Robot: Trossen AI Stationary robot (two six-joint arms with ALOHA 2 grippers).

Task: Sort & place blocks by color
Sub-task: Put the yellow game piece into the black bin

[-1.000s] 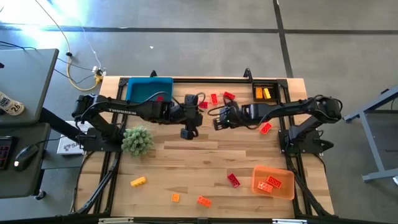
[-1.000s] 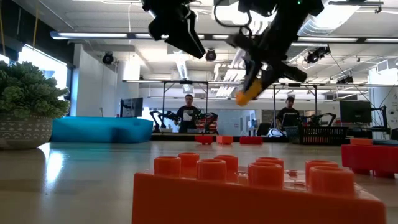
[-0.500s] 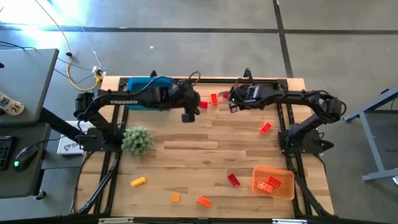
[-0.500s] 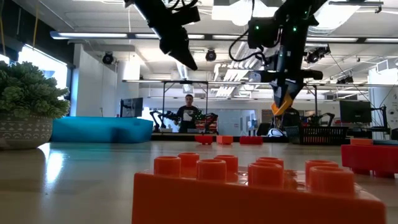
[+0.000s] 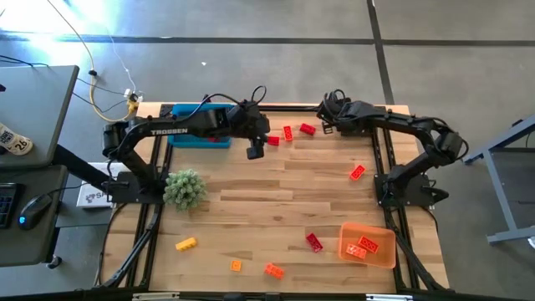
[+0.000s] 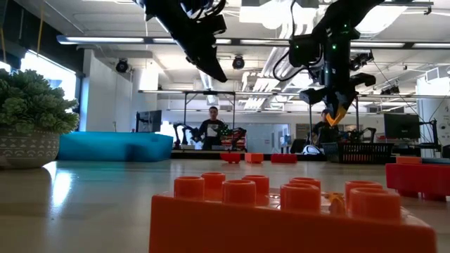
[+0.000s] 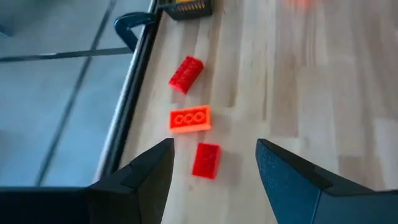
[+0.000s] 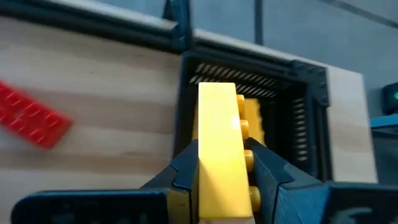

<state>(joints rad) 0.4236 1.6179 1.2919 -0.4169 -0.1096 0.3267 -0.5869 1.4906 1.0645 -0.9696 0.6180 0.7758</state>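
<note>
My right gripper (image 8: 222, 152) is shut on a yellow brick (image 8: 219, 118) and hovers by the table's far right corner (image 5: 326, 125), just short of a black tray (image 8: 311, 81) that holds more yellow bricks (image 8: 252, 112). My left gripper (image 7: 214, 148) is open and raised over three red bricks (image 7: 205, 160) lying near the far edge (image 5: 287, 132). In the low view it hangs high (image 6: 211, 67). Other bricks lie flat on the wood: an orange-red one (image 5: 357, 172), a red one (image 5: 313, 242), a yellow one (image 5: 185, 244) and two orange ones (image 5: 273, 270). My right gripper pinches the yellow brick between its two fingers (image 8: 186, 163), one finger on the flat face and one on the studded face (image 8: 245, 130). The brick's free end (image 8: 217, 93) sticks out past the fingertips. It is lifted clear of the table (image 6: 336, 112).
A blue tray (image 5: 194, 138) sits at the far left, partly under my left arm. An orange tray (image 5: 380, 255) with bricks stands near the right front corner. A green spiky plant ball (image 5: 185, 188) is at the left. People stand in the room beyond the table (image 6: 212, 130).
My right gripper has carried the yellow brick from the table's middle toward the far right corner, up to the black tray. My left gripper has moved toward the far edge, over the red bricks there, and stayed open.
</note>
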